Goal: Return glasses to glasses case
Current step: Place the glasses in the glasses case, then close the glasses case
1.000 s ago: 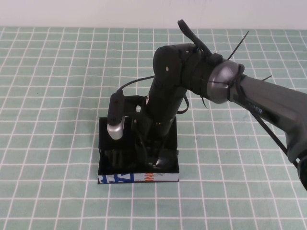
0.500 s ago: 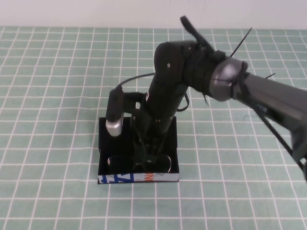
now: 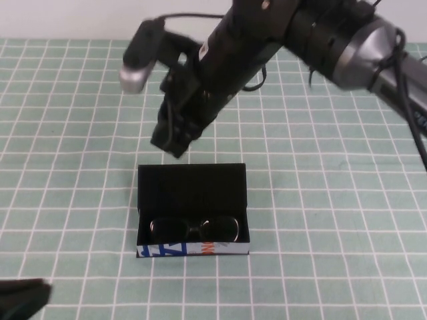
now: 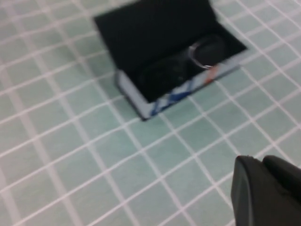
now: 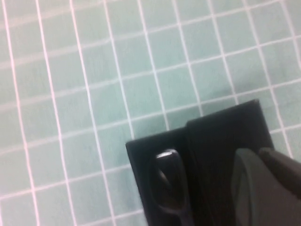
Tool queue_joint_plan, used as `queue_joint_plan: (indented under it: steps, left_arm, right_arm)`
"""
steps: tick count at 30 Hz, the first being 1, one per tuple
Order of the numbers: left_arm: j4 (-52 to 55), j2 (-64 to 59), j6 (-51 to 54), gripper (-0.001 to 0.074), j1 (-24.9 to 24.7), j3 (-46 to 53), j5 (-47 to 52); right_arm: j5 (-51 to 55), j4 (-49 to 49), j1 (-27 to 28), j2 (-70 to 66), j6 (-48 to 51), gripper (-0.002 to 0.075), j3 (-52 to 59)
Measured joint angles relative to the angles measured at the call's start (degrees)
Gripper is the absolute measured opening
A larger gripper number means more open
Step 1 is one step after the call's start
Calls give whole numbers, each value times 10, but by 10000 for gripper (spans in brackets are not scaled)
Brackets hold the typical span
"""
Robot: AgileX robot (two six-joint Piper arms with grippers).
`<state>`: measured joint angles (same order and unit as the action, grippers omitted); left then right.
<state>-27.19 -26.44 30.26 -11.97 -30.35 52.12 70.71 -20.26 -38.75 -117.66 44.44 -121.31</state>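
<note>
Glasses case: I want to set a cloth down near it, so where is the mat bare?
The mat is bare left of the glasses case, right of it, and in front. Behind it is crowded: the right gripper hangs there. The left gripper sits at the near-left corner. The glasses fill the case.

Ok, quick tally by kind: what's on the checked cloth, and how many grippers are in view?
Black thick-framed glasses, lying in the case: 1
Black box-shaped glasses case, lid open: 1
Grippers: 2, right gripper raised above the case, left gripper at the near-left corner
Total: 4
</note>
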Motion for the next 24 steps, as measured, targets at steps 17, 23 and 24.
queue_joint_plan:
  steps: [17,23,24]
  left_arm:
    - [-247,-359,265,-2,-54,1,-139]
    - [-289,-438,282,-2,-171,1,-297]
    - [-293,-455,282,-2,-189,1,-325]
  right_arm:
    - [-44,-14,129,2,-131,-11,-5]
    - [-61,-84,162,-23,-131,-11,-5]
    - [-63,-99,167,-32,-131,-11,-5]
